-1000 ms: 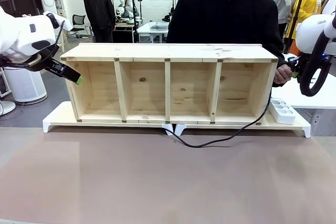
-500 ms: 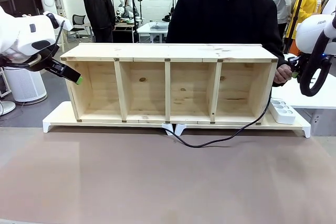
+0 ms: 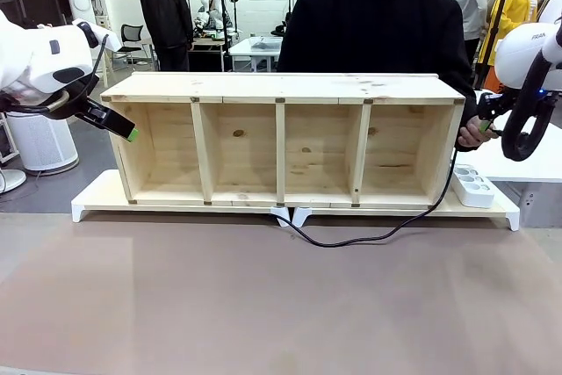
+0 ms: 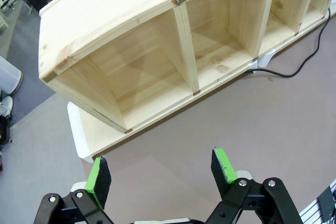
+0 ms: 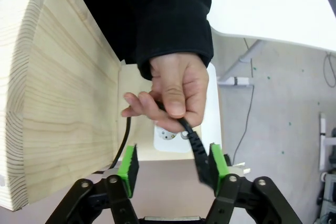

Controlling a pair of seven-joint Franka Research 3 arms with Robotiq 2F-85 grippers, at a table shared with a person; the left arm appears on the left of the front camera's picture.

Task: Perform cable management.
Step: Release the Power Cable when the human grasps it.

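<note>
1 hand [image 5: 170,95] pinching cable [image 5: 191,140], right tool [image 5: 173,169] spread beneath

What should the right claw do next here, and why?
Probably back the right claw straight away from the person's hand. Its jaws stand open, and the hand pinches the cable just above the plug, which lies against one green pad. The power strip sits right below.
</note>
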